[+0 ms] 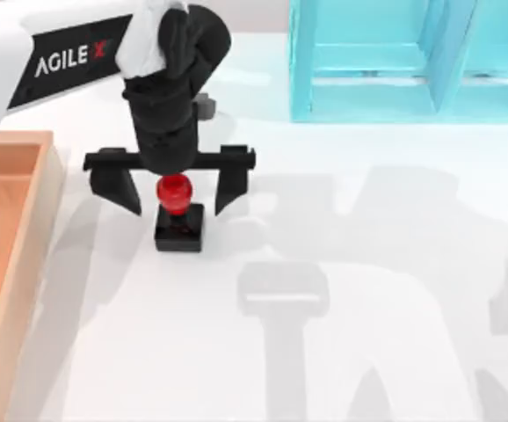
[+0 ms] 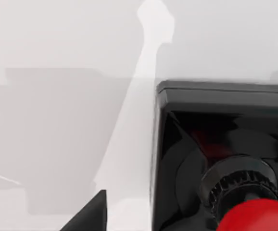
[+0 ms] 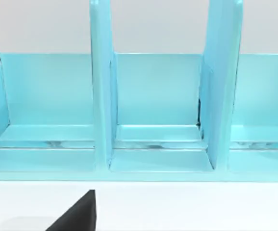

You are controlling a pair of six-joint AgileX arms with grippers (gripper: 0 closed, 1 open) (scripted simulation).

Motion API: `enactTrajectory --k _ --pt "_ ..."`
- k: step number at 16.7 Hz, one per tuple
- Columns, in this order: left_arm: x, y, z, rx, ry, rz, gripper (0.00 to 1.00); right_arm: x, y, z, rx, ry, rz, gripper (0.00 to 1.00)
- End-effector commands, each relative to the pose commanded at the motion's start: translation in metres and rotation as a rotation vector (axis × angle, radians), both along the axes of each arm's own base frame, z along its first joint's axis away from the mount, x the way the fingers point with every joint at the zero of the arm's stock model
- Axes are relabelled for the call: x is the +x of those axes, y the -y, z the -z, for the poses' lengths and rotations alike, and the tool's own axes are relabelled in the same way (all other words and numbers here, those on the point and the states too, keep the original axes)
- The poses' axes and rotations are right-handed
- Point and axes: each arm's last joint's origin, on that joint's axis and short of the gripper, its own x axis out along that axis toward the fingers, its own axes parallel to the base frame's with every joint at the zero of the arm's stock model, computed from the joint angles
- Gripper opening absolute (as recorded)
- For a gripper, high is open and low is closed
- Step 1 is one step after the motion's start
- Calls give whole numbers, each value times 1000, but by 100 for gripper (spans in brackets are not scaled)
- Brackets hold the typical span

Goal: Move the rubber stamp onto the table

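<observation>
The rubber stamp stands upright on the white table (image 1: pixel 386 290), left of centre. Its red knob (image 1: pixel 175 192) tops a black square base (image 1: pixel 179 230). My left gripper (image 1: pixel 175 189) hangs open right over it. The two fingers are spread wide on either side of the knob and touch nothing. In the left wrist view the stamp's base (image 2: pixel 211 139) and knob (image 2: pixel 259 216) show close up, with one fingertip (image 2: pixel 88 216) off to the side. My right gripper (image 3: pixel 79 214) is parked facing the turquoise shelf.
A light-brown wooden tray (image 1: pixel 12 229) runs along the table's left edge, close to the left arm. The turquoise shelf unit (image 1: pixel 386 66) stands at the back right, and its open compartments (image 3: pixel 158 96) face the right wrist camera.
</observation>
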Motion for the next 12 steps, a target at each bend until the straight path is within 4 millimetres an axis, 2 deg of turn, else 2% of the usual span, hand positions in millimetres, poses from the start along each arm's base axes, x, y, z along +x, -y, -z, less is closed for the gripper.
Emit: enactTrajectory --k 7,10,12 --pt "3 0 -5 4 -8 -4 100 0 0 0 0 0 0 100" --pt "9 4 -28 12 -25 -7 100 0 0 0 0 0 0 100" --pt "14 7 -55 10 -20 -6 100 0 0 0 0 0 0 100"
